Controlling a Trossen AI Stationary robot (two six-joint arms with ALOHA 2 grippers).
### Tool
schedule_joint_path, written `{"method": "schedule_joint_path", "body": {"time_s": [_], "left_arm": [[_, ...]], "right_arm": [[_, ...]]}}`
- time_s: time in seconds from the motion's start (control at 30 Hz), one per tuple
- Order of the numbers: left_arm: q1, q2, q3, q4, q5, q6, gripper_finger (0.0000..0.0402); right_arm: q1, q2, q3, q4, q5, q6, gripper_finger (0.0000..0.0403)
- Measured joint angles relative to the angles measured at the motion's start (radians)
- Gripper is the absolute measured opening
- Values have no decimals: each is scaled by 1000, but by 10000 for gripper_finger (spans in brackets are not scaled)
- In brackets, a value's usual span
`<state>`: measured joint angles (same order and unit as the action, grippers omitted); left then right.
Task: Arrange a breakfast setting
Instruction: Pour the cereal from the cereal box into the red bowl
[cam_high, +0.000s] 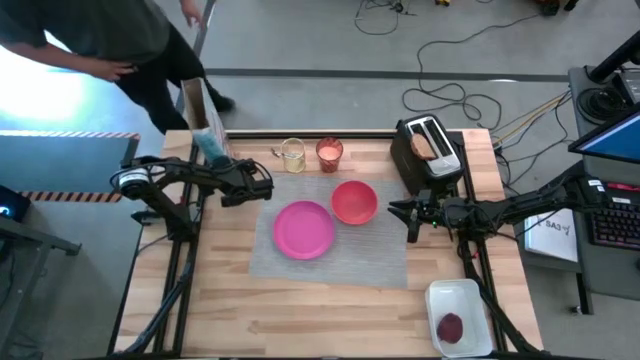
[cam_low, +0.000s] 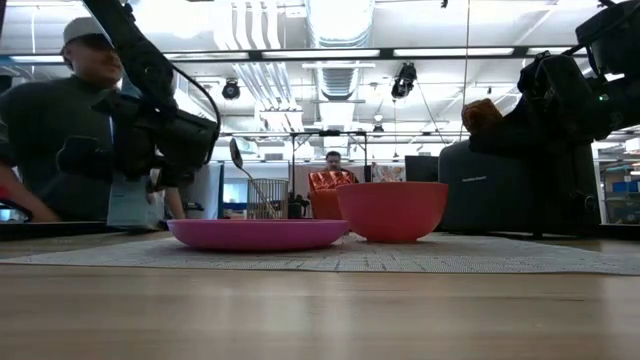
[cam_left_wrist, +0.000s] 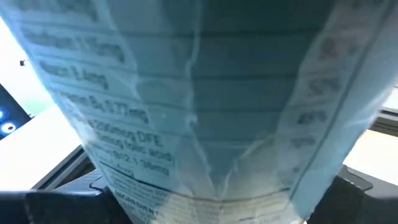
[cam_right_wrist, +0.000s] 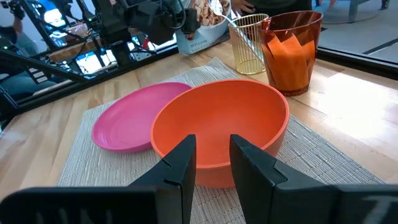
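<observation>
Right fingers: the right gripper (cam_right_wrist: 211, 146) has its fingers (cam_right_wrist: 180, 165) a little apart with nothing between them, just short of the red bowl (cam_right_wrist: 217, 124) and facing its rim
Left fingers: partly visible; the left wrist view is filled by a printed bag (cam_left_wrist: 205, 112), so I cannot tell whether they grip it
Left gripper: the left gripper (cam_high: 255, 187) is above the table's far-left part, beside the bag, just off the placemat's edge
Step in hand: probably the bowl is being served, with the bag brought towards it while the right arm stands ready at the bowl
Next move: likely a grip on the bowl's near rim to shift or steady it, which needs the fingers spread wider than the wall
Red bowl: empty, upright on the grey placemat (cam_high: 340, 262), just beside the pink plate (cam_right_wrist: 134, 115)
Pink plate: empty, on the placemat
Orange glass: the glass of orange drink (cam_right_wrist: 291, 53) stands beyond the mat's far edge
Pale glass: the yellowish glass (cam_right_wrist: 249, 43) beside it holds the metal spoon (cam_low: 236, 155)
Toaster: the black toaster (cam_high: 430, 165) has the toast slice (cam_high: 425, 147) in its slot
White tray: the tray (cam_high: 440, 295) at the near-right corner holds the dark red patty (cam_high: 451, 327)
Still to place: spoon, toast, patty and drink
</observation>
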<state>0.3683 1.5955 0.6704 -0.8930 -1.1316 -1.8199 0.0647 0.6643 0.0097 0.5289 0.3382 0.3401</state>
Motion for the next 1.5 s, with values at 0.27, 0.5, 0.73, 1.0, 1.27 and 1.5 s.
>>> {"method": "schedule_joint_path", "body": {"time_s": [0.27, 0.5, 0.73, 1.0, 1.27, 1.5], "left_arm": [[4, 0, 0, 1, 0, 11, 249], [7, 0, 5, 40, 1, 68, 200], [-1, 0, 5, 40, 32, 70, 198], [-89, 1, 3, 29, 88, 28, 197], [-235, 1, 3, -12, 124, -78, 196], [-421, 1, 6, -128, 196, -307, 196]], "right_arm": [[0, 0, 0, 0, 0, 0, 86], [0, 0, 0, 0, 0, 0, 86], [0, 0, 0, 0, 0, 0, 86], [0, 0, 0, 0, 0, 0, 86], [0, 0, 0, 0, 0, 0, 86], [0, 0, 0, 0, 0, 0, 86]]}}
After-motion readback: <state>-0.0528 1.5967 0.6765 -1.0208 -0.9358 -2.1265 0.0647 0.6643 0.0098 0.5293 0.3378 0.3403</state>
